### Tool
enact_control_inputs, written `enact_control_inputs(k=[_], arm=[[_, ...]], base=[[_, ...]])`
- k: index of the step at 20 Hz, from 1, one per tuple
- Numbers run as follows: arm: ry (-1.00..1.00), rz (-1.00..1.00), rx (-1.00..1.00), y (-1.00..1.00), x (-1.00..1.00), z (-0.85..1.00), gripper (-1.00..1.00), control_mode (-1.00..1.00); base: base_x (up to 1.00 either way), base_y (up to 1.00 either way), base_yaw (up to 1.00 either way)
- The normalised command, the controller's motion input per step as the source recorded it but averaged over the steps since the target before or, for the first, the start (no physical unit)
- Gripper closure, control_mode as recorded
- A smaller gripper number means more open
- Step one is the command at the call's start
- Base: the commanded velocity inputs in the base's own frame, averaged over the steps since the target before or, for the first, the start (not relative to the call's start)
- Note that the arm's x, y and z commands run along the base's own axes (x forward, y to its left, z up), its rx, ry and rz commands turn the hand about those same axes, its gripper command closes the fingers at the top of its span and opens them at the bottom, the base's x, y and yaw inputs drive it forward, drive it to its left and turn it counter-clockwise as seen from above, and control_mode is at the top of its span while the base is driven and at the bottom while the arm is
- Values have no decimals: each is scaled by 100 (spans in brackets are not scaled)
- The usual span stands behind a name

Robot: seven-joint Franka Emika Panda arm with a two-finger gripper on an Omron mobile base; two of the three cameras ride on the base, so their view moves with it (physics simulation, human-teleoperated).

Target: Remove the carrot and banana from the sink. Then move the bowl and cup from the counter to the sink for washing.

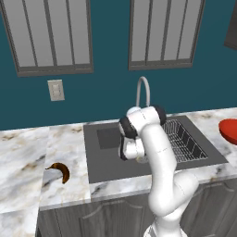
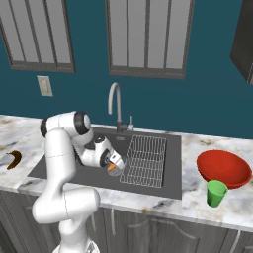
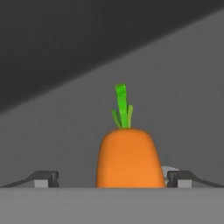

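We see the counter first, a broad marble slab, white-grey with brown veins, polished smooth over dark grey cabinet fronts. Set into it is the sink, a deep rectangular basin of matte dark grey with straight walls and a flat floor. A wire rack of thin pale rods lies in its right half, and a curved steel faucet arches up behind the back rim.

Our white arm bends over the front edge and down into the basin, its glossy rounded segments joined by dark rings.

On the counter to the right of the sink sits the bowl, wide, shallow, round and bright red. Just in front of it stands the cup, small, green, tapered toward the base and without a handle; from here we cannot tell whether the two touch. To the left of the sink, well apart from everything else, lies the banana, a dark brown crescent with an orange-brown edge, flat on the marble.

Down on the sink floor, beside the left edge of the rack, lies the carrot, smooth, orange, with a short green top pointing away from the hand. Our gripper has its jaws spread wide, one dark fingertip on either side of the carrot, gripping nothing.
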Motion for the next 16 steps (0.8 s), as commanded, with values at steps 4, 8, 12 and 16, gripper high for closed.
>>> enact_control_inputs(k=[4, 8, 12, 16], arm=[[15, 0, 8, -7, 9, -23, -100, -100], [15, 0, 9, -6, 12, -25, -100, -100], [17, 0, 4, -8, 6, -28, 100, -100], [22, 0, 0, -16, -6, -32, 100, -100]], base=[[0, 0, 0], [0, 0, 0], [0, 0, 0], [0, 0, 0]])
